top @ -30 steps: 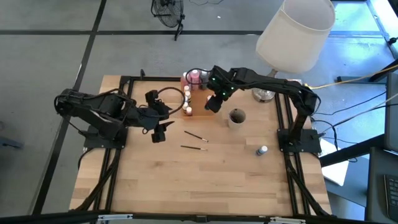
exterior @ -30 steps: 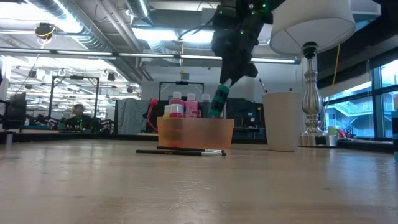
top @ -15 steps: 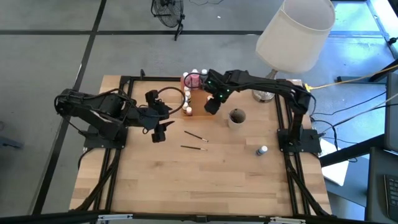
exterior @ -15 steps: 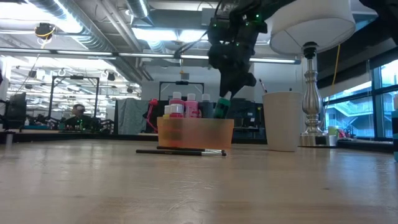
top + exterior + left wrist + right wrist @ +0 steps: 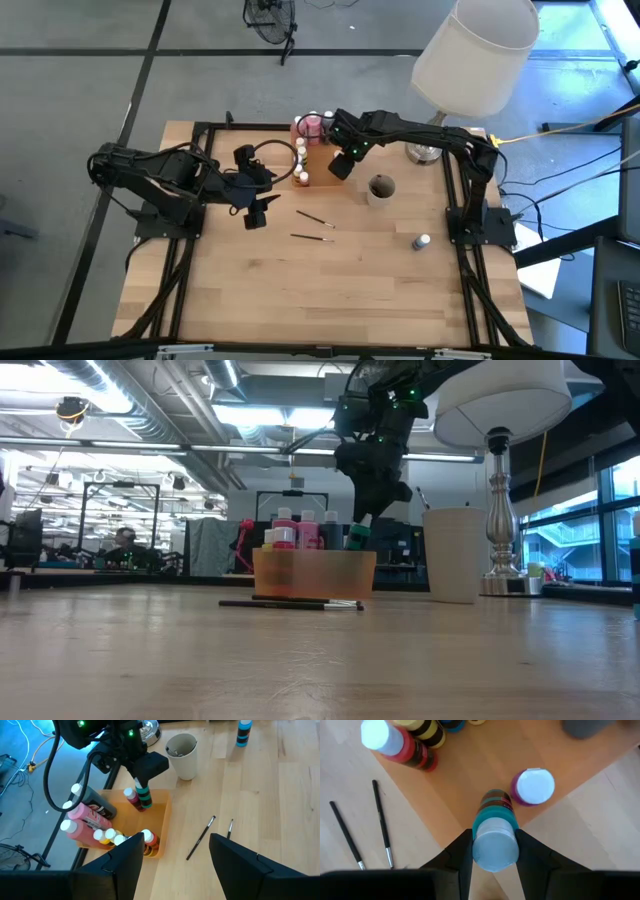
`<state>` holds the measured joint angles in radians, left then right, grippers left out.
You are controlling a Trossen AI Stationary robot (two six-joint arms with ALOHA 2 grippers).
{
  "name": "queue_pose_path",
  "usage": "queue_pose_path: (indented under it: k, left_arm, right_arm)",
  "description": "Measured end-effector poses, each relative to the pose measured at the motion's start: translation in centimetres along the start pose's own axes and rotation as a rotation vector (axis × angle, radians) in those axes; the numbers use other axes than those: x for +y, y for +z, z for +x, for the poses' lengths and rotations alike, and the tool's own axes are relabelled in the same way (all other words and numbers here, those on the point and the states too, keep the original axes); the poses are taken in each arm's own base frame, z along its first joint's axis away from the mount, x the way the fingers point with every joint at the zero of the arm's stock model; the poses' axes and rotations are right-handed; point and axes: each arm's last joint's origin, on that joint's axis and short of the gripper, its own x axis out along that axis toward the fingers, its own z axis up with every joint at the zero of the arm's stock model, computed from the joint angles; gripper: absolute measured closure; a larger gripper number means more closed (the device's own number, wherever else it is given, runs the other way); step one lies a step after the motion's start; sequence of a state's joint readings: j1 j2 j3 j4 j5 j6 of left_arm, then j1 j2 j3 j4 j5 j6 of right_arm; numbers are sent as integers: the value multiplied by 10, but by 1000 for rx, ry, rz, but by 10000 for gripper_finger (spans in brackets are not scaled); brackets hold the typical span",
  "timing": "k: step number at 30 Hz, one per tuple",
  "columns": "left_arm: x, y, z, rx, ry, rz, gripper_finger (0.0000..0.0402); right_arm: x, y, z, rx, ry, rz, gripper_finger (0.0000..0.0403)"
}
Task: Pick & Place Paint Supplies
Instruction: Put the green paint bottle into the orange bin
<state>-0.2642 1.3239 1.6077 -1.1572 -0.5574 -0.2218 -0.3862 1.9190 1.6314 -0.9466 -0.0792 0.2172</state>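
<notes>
The right gripper [image 5: 492, 847] grasps a teal bottle [image 5: 144, 796] over the orange tray [image 5: 161, 827]; the left gripper [image 5: 172, 862] waits, unclenched.

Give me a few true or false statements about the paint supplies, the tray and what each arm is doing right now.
1. The right gripper holds a teal bottle over the orange tray. True.
2. Two paintbrushes lie inside the tray. False: they lie on the table, outside it.
3. The left gripper holds a pink bottle. False: its fingers are open and empty.
4. A blue bottle stands alone on the table, away from the tray. True.
</notes>
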Motion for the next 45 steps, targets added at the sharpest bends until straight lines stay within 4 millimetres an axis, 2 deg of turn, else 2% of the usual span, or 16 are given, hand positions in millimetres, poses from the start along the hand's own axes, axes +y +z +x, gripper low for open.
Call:
queue_pose_path:
  k: [26, 35, 45]
  left_arm:
    - [0, 0, 0, 0, 0, 9, 180]
    - [0, 0, 0, 0, -1, 9, 180]
    - [0, -3, 0, 26, 4, 26, 180]
  right_arm:
    - [-5, 1, 15, 39, -10, -1, 284]
    - [-6, 2, 35, 87, -8, 2, 284]
    - [-7, 2, 36, 81, 4, -6, 284]
